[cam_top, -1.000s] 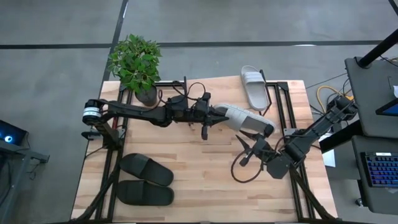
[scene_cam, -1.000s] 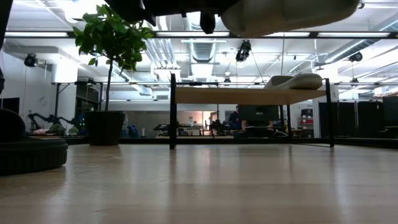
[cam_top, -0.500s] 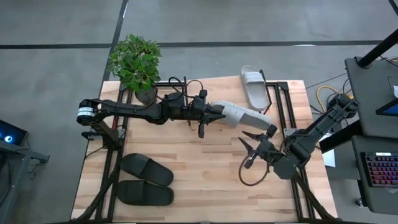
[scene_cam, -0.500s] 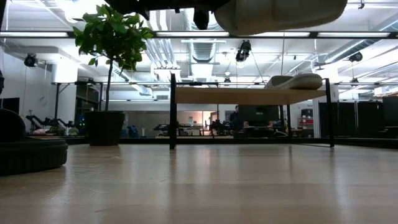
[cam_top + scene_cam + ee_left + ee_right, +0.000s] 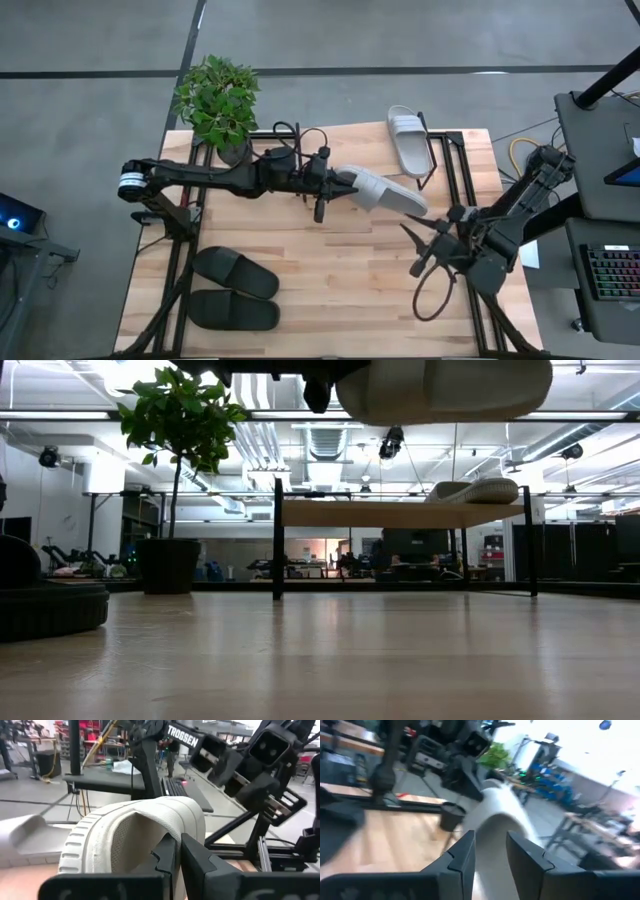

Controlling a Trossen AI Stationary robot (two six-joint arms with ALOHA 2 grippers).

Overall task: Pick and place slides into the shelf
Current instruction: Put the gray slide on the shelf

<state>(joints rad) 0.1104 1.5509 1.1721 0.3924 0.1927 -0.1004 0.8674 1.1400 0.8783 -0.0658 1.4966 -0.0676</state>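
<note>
Left gripper clamps grey slide by its toe just short of the shelf; right gripper half-open, empty; thin grip, slide could tip and drop

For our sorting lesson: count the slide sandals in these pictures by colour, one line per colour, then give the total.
Light grey slides: 2 (one held in the left hand, one lying on the shelf)
Black slides: 2 (a pair lying on the table)
Total: 4
</note>
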